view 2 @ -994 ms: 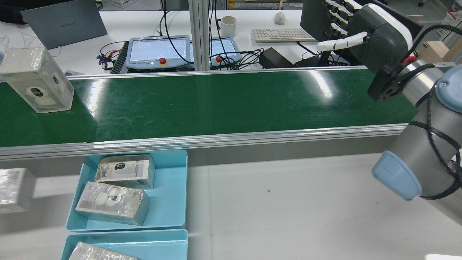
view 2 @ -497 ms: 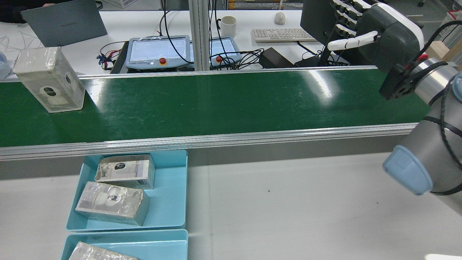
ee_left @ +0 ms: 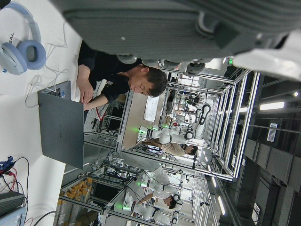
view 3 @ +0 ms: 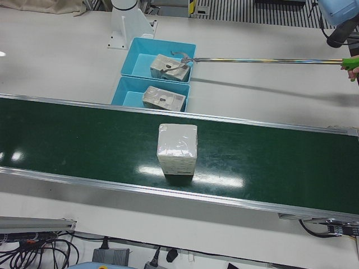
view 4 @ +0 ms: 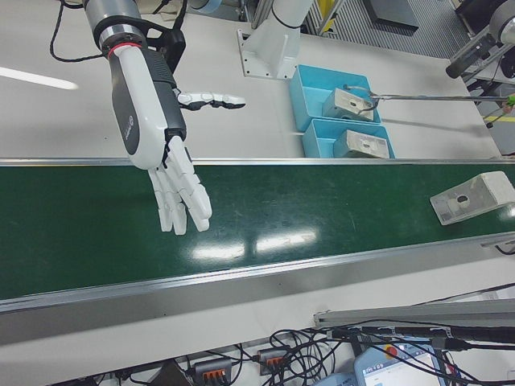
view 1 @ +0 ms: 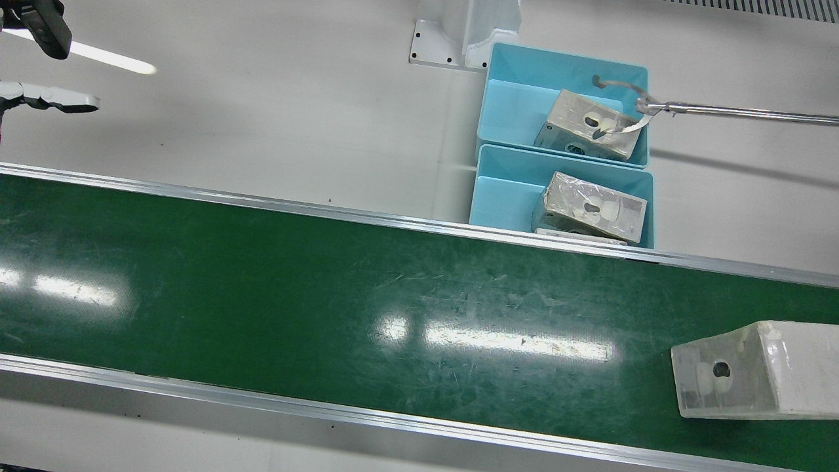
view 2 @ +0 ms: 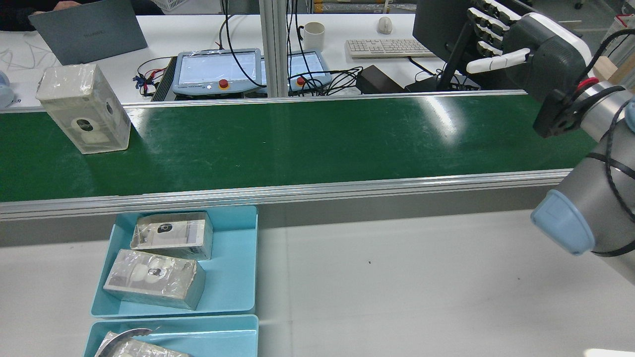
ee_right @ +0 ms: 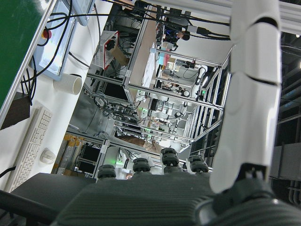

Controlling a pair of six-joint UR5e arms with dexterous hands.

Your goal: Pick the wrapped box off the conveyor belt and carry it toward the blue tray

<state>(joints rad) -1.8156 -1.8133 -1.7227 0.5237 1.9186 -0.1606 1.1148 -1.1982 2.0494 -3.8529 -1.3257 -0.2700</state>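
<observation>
The wrapped box (view 2: 84,109) has ridden rightward; right hand (view 2: 526,47) drew back.

The conveyor belt (view 2: 297,144) is showing deep green, scuffed with pale scratches and white glare, between silver rails. The wrapped box (view 2: 84,109) is looking off-white under clear film, with a dark round spot on its face. The trays (view 2: 238,267) are glowing light blue on the white counter (view 2: 421,287). The right robot hand (view 4: 173,189) is showing white fingers on a grey body.
</observation>
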